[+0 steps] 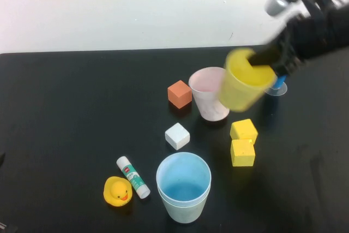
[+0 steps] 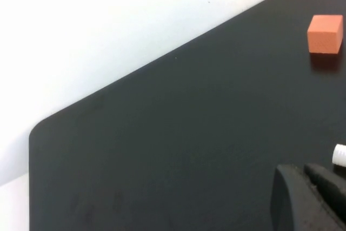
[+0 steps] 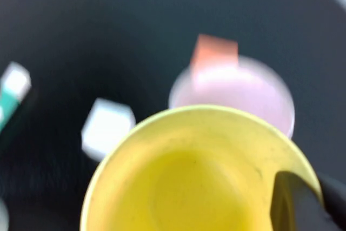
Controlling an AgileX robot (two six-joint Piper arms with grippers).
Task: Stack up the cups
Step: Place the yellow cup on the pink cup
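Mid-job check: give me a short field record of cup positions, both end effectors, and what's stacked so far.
yellow cup: lifted off the table, tilted, held at its rim by the right end effector, beside and partly over the pink cup
pink cup: upright on the table, empty
blue cup: nested in the mint green cup, near table edge
stack so far: two cups
left end effector: low over bare table, away from the cups; fingers closed, empty
nearby clutter: orange block, white block
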